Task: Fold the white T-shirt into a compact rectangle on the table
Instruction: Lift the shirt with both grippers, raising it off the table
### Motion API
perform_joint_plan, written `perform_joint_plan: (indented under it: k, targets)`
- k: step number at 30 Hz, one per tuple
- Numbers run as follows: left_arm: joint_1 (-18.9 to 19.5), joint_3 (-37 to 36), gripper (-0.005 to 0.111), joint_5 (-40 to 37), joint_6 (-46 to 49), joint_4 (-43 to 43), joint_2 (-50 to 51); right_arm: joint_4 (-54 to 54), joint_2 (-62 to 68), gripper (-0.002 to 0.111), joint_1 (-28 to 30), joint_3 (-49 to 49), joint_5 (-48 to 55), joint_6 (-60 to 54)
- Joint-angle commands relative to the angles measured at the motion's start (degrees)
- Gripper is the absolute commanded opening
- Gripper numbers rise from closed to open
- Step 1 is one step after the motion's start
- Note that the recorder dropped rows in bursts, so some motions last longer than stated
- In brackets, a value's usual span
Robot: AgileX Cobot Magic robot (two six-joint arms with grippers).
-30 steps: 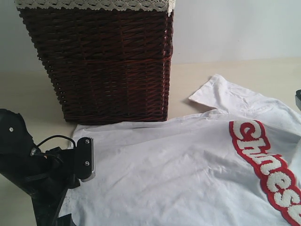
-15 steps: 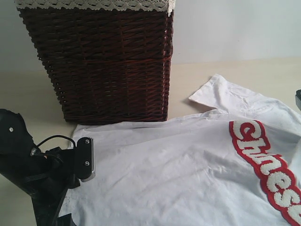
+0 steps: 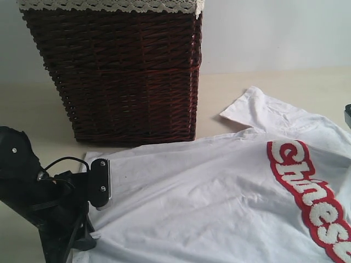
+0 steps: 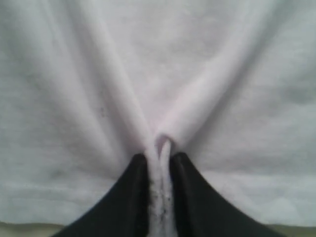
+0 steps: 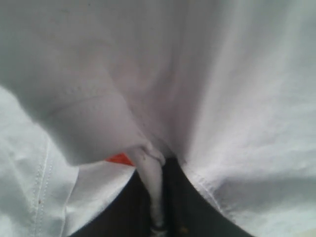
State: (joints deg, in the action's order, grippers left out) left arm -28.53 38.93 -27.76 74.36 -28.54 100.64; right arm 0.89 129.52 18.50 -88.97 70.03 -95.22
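Left gripper (image 4: 159,157): jaws clamped on a pinched ridge of the white T-shirt (image 4: 207,74), close to its edge. Right gripper (image 5: 158,170): likewise closed on a gathered fold of the same shirt. Shirt is spread flat on the table (image 3: 247,87), reaching away from the left gripper, a wicker basket (image 3: 120,71) standing just beyond. Both pinches are best lifted evenly and carried over together, so the fold is laid without creases.
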Motion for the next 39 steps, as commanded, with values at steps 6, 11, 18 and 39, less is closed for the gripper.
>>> perform_joint_plan:
  k: [6,11,18,39]
  targets:
    - [-0.18,-0.70,0.000,1.72,-0.27,2.45,2.01,9.04,2.60,0.000,0.17,1.94,-0.06,5.99]
    - [-0.18,-0.70,0.000,4.28,-1.23,6.23,-0.59,9.30,-1.34,0.000,0.17,1.94,-0.06,5.99]
    - [-0.06,-0.70,0.000,5.11,-20.72,23.41,-10.18,9.44,-11.48,0.000,0.17,1.94,-0.06,12.25]
    - [-0.06,18.92,0.000,-27.65,-43.29,56.18,-36.71,13.93,-48.14,0.000,0.17,1.94,-0.06,20.58]
